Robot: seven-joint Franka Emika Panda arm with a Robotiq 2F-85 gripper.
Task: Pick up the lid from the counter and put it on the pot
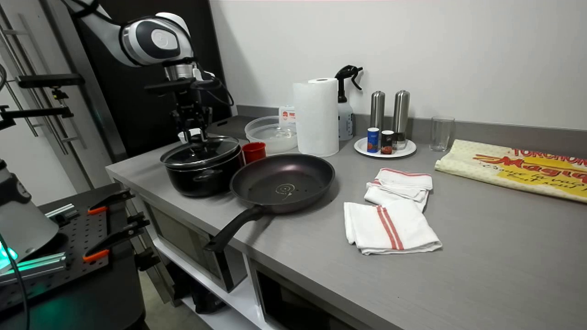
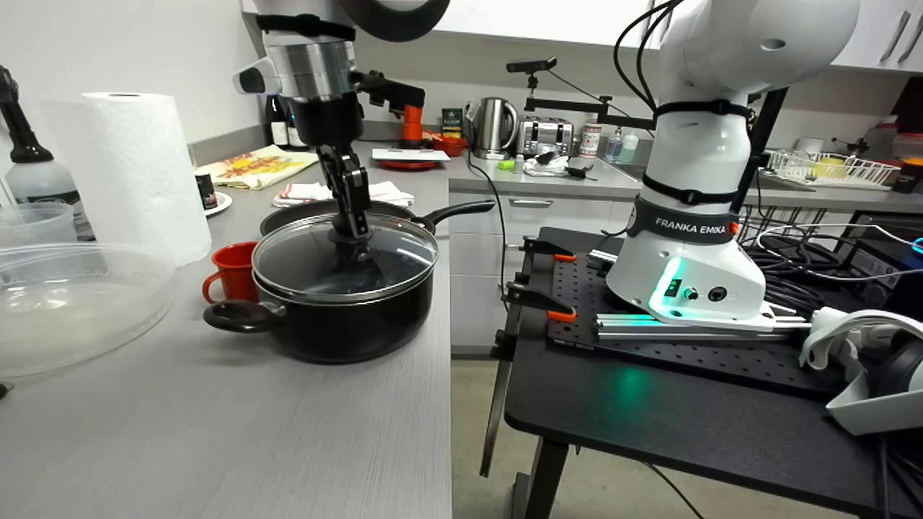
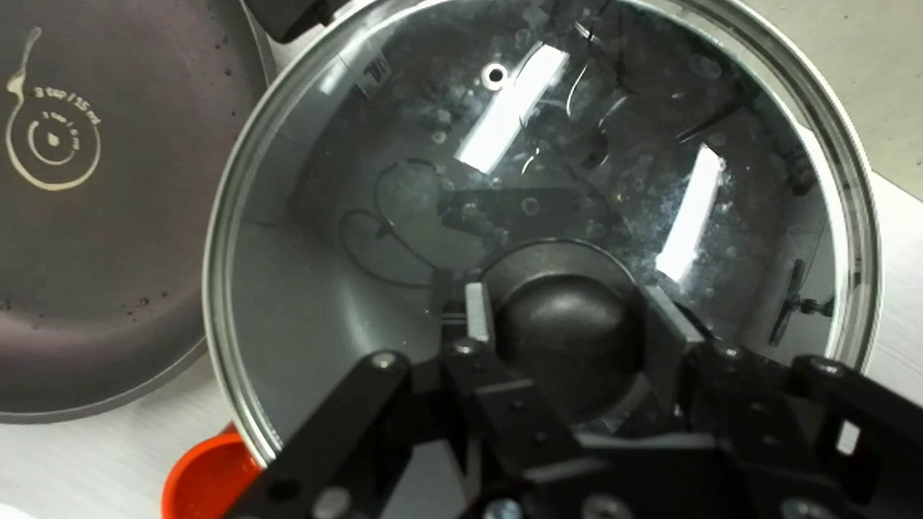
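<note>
The lid (image 1: 224, 146) is clear glass with a metal rim and dark knob. It sits over the black pot (image 1: 197, 183), slightly off-centre in the exterior views; I cannot tell whether it rests fully on the rim. It shows in an exterior view (image 2: 296, 263) above the pot (image 2: 360, 331), and fills much of the wrist view (image 3: 346, 231). My gripper (image 3: 572, 313) points down with one finger on each side of the knob, closed against it. It shows in both exterior views (image 1: 197, 136) (image 2: 353, 232). The pot stands on the grey counter (image 1: 481, 275) near its front edge.
The frying pan (image 1: 289, 183) stands beside the pot, its handle over the counter edge. A red cup (image 2: 236, 268) touches or nearly touches the pot. A clear plastic container (image 2: 79, 317), paper towel roll (image 1: 316, 117), folded cloths (image 1: 390, 224) and a plate with shakers (image 1: 360, 146) are nearby.
</note>
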